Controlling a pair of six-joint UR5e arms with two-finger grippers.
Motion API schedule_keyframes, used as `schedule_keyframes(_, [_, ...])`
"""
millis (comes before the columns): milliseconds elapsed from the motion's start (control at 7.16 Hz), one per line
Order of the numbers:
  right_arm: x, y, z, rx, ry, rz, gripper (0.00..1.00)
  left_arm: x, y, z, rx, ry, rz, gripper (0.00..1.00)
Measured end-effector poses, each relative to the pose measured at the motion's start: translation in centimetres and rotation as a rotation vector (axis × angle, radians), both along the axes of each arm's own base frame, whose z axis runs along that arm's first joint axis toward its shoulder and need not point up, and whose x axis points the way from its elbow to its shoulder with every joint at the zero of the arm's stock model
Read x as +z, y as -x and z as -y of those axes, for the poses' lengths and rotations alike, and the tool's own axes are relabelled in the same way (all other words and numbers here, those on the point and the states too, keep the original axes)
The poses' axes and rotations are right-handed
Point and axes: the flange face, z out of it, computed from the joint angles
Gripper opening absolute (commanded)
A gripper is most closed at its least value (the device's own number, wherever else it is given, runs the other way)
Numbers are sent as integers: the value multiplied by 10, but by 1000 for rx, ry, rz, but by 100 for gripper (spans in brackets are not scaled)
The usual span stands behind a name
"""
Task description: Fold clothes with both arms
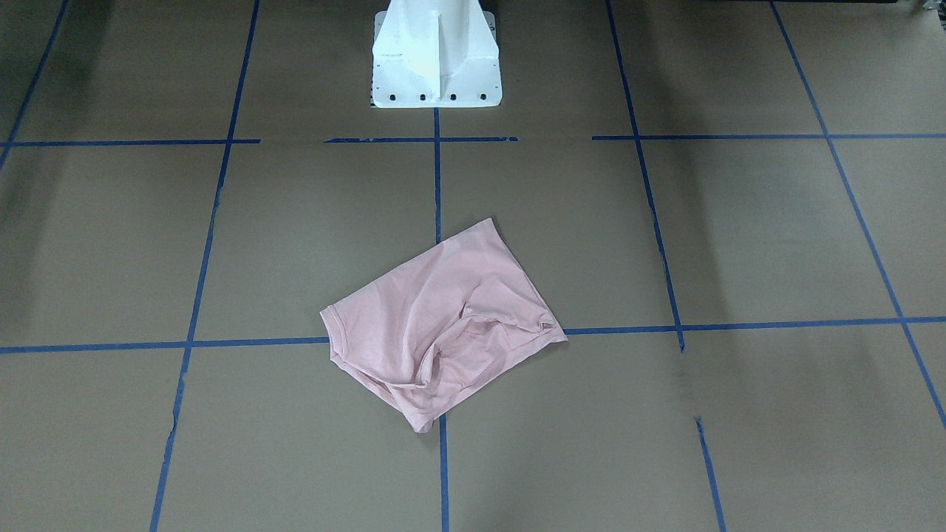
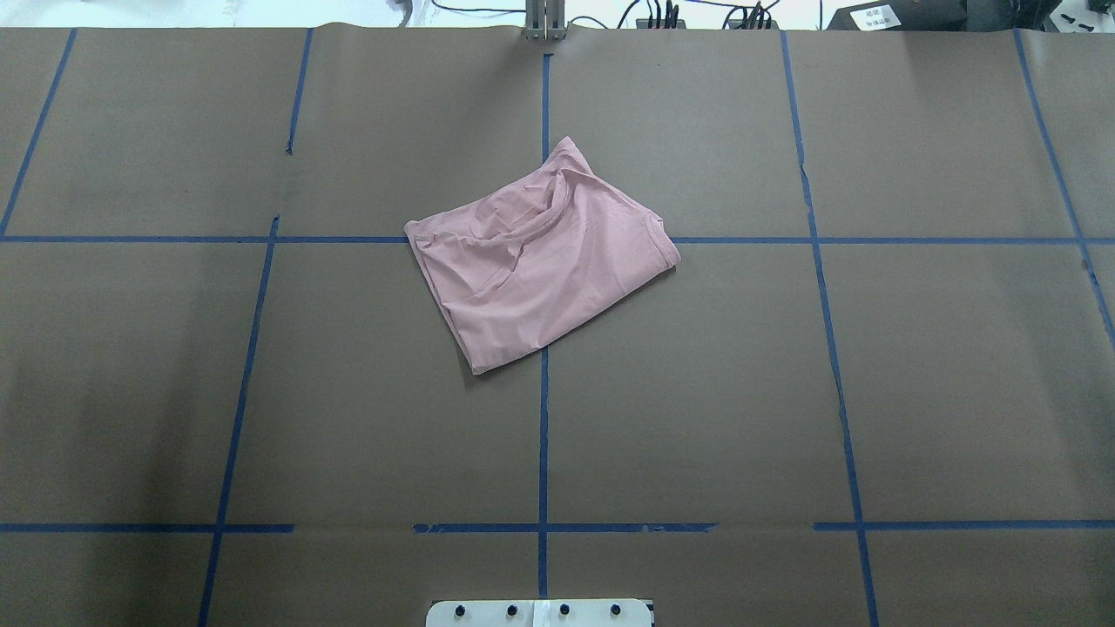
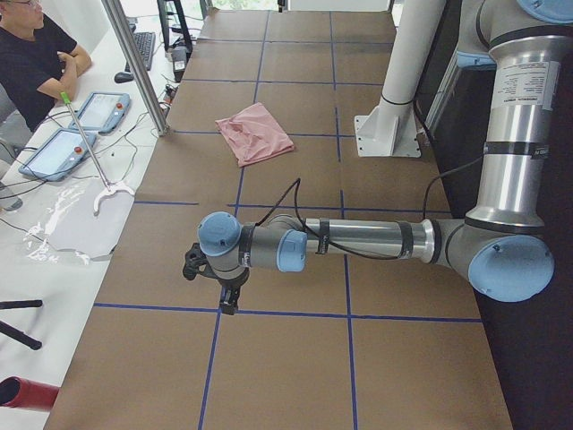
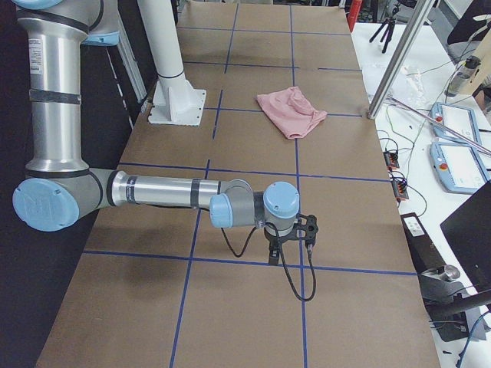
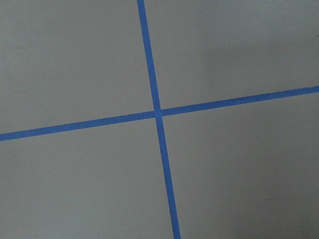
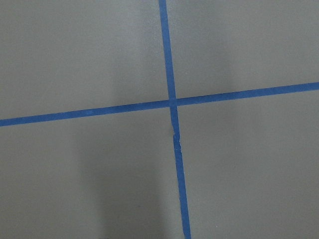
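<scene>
one pale pink cloth t-shirt [image 2: 540, 261] lies folded into a rumpled, skewed rectangle on the brown paper-covered table [image 2: 871, 392]. in the overhead view it sits just toward 12 o'clock from the centre, over crossing blue tape lines [image 2: 543, 435], one corner pointing to 7 o'clock. only plain pink shows; any print is hidden. the left black two-finger gripper [image 3: 228, 300] and right black two-finger gripper [image 4: 274, 253] hang well apart from it, and i cannot tell how their fingers stand.

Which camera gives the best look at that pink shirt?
The overhead view: the shirt lies whole, large and unblocked. The front-facing view shows it nearly as well from the opposite side. Both side views show it small and far. Wrist cameras see only table and tape.
</scene>
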Motion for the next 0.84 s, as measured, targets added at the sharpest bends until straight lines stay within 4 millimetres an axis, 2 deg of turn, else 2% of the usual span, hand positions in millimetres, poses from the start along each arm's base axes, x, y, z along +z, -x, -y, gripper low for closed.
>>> schedule_keyframes(838, [-1, 0, 0, -1, -2, 3, 100, -1, 8, 1, -14, -17, 28, 100])
